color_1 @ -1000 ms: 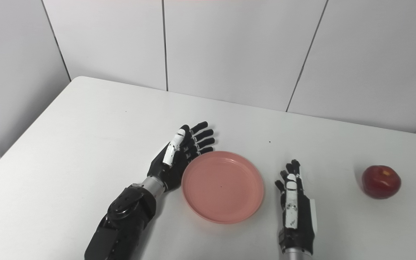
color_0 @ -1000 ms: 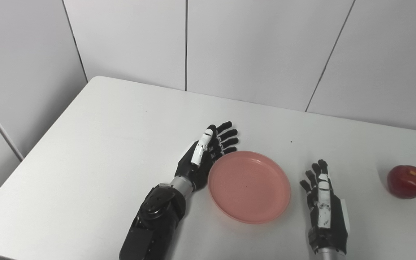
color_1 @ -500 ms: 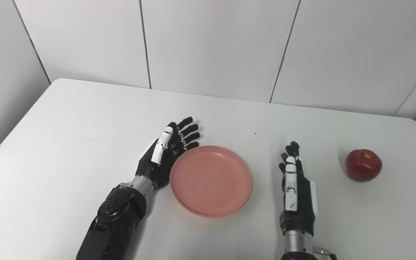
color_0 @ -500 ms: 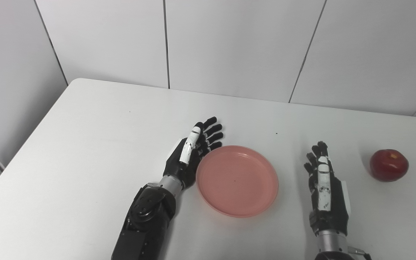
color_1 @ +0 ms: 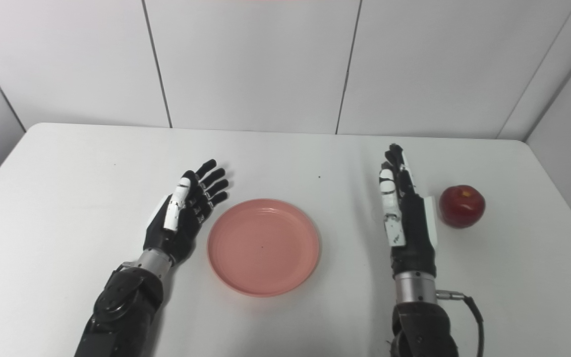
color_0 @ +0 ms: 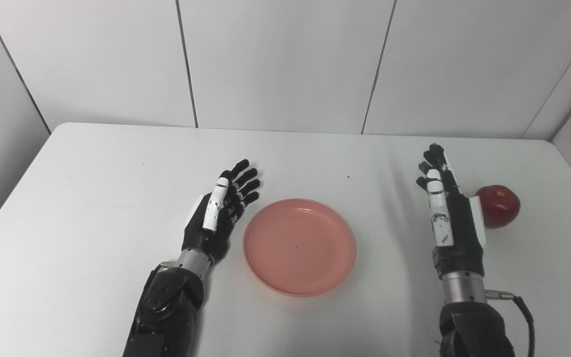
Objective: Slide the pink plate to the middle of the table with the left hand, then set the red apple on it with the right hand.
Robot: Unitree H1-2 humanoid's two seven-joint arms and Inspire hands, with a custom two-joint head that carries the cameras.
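Pink plate (color_1: 263, 246) mid-desk (color_1: 67, 163), slide looks done. Left robot hand (color_1: 181, 213) open beside it, apart. Right robot hand (color_1: 404, 208) open, empty, near red apple (color_1: 462, 206); contact hard to tell. Wrap from side, lift clean.

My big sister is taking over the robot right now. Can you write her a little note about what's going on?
Left hand: open, holding nothing, just left of the pink plate, not touching it.
Right hand: open, holding nothing, fingers pointing away, just left of the red apple.
Plate: flat on the table, about in the middle, nothing on it.
Done: the plate slide, it seems.
Left: right hand grabs the apple and puts it on the plate.
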